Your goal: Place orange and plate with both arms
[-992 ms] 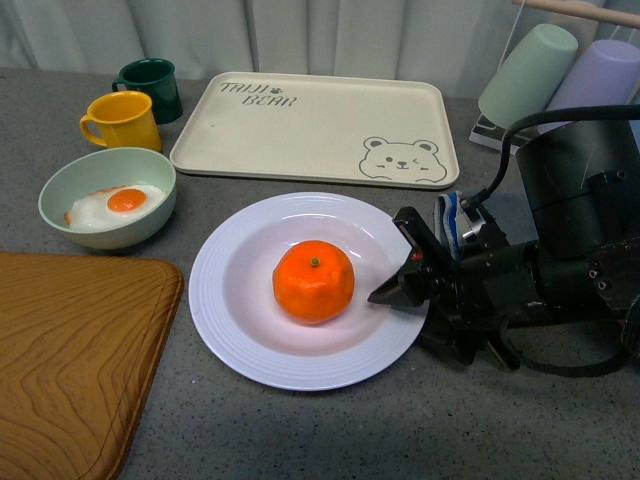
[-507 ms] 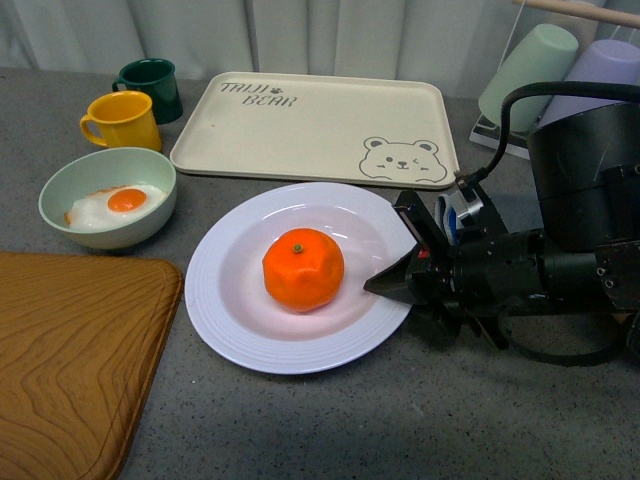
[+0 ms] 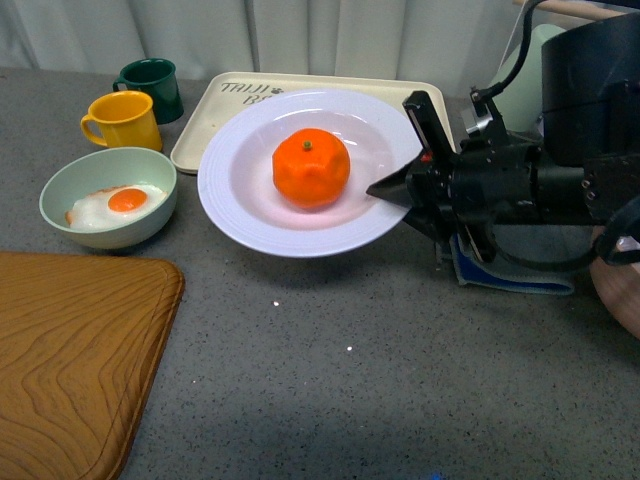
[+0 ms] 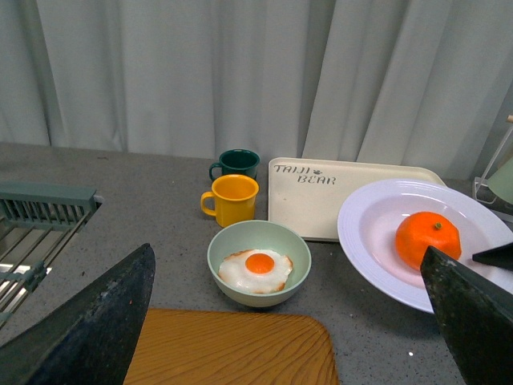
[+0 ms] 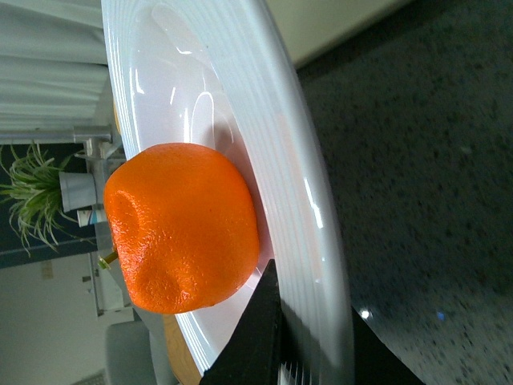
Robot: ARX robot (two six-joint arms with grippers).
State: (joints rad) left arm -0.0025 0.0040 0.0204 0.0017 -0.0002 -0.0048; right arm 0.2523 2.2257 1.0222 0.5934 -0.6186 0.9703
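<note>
The orange (image 3: 311, 169) sits in the middle of the white plate (image 3: 240, 210). My right gripper (image 3: 400, 192) is shut on the plate's right rim and holds the plate in the air, over the front edge of the cream bear tray (image 3: 215, 115). In the right wrist view the fingers (image 5: 256, 329) pinch the ridged rim (image 5: 309, 216) beside the orange (image 5: 180, 228). My left gripper (image 4: 288, 321) is open and empty, above the wooden board (image 4: 232, 349). It does not show in the front view. The plate (image 4: 373, 233) and orange (image 4: 427, 239) show in the left wrist view.
A pale green bowl (image 3: 108, 196) with a fried egg stands at the left, with a yellow mug (image 3: 122, 120) and a dark green mug (image 3: 152, 86) behind it. A wooden board (image 3: 70, 350) lies at front left. Upturned cups (image 3: 525, 70) stand at back right. A blue-edged cloth (image 3: 505, 275) lies under the right arm.
My right gripper has lifted the plate with the orange off the table and carried it back toward the bear tray. The cloth under the arm now shows.
</note>
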